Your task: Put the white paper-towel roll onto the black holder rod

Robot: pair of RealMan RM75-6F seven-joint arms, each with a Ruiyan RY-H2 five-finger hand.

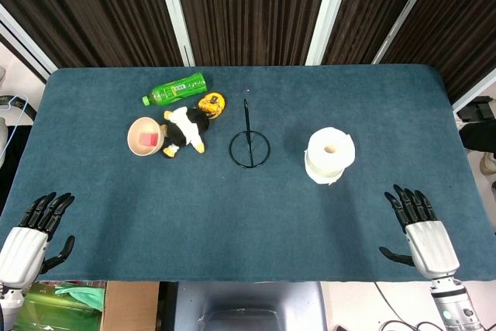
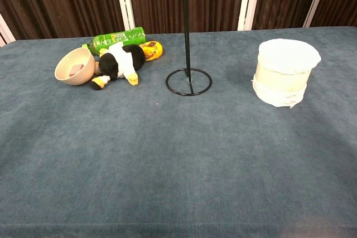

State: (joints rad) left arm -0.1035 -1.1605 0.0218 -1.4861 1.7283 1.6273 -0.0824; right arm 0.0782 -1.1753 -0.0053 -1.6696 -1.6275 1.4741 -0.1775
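Observation:
The white paper-towel roll (image 1: pixel 330 155) (image 2: pixel 285 71) stands upright on the blue table, right of centre, its core hole facing up. The black holder (image 1: pixel 249 147) (image 2: pixel 188 81) stands to its left, a ring base with a thin upright rod. My left hand (image 1: pixel 35 232) hovers over the table's near left corner, fingers apart and holding nothing. My right hand (image 1: pixel 419 226) hovers over the near right edge, also with fingers spread and nothing in it, well short of the roll. Neither hand shows in the chest view.
A green bottle (image 1: pixel 174 88) (image 2: pixel 115 39) lies at the back left. Beside it are a black-and-white plush toy (image 1: pixel 185 130) (image 2: pixel 119 65), a small orange item (image 1: pixel 211 103) and a beige bowl (image 1: pixel 144 136) (image 2: pixel 74 66) with something pink inside.

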